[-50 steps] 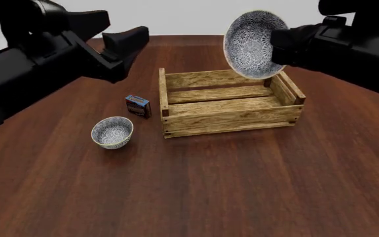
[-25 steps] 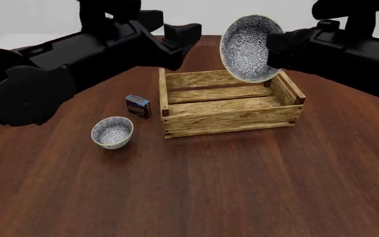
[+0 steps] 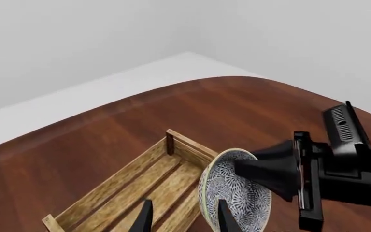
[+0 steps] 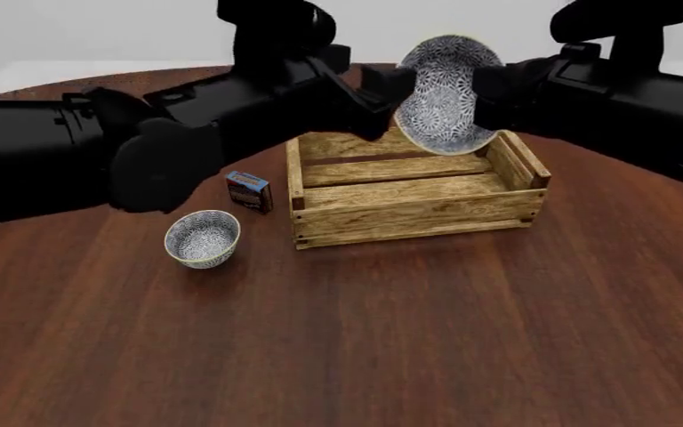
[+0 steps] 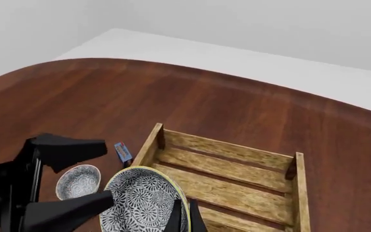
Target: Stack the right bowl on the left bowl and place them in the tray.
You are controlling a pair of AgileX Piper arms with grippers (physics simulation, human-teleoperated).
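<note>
Above the tray (image 4: 413, 191), right bowl (image 4: 443, 93) in right gripper (image 4: 484, 89).

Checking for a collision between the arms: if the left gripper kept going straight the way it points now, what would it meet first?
Most likely the right bowl, held tilted above the tray by the right gripper. The left gripper is open, its fingers pointing at the bowl's rim, though how near is unclear.

We record two white bowls with a dense blue-grey pattern: the right bowl (image 4: 443, 93), patterned inside, and the left bowl (image 4: 203, 237), patterned inside and out. The tray (image 4: 413, 213) is light wooden slats with darker corner posts. The table (image 4: 377, 338) is dark reddish-brown wood grain. The small box (image 4: 248, 189) is blue. Both arms are black. The backdrop is pale grey.
</note>
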